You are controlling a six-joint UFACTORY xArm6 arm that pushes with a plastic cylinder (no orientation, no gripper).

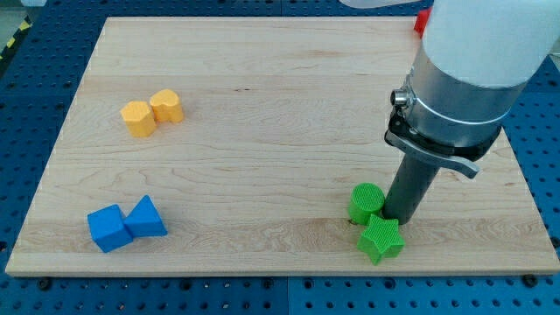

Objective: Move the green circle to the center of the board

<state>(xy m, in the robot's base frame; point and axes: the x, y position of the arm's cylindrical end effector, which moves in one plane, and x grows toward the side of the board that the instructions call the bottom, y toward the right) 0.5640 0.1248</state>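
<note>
The green circle (365,203) stands on the wooden board (280,114) at the lower right, just up-left of a green star (381,239). My tip (398,216) rests against the circle's right side and just above the star. The dark rod rises from it to the grey arm body at the view's upper right.
Two yellow blocks (151,112) sit touching at the upper left. A blue cube (108,228) and a blue triangular block (146,217) sit touching at the lower left. A red block (421,21) shows partly behind the arm at the top right.
</note>
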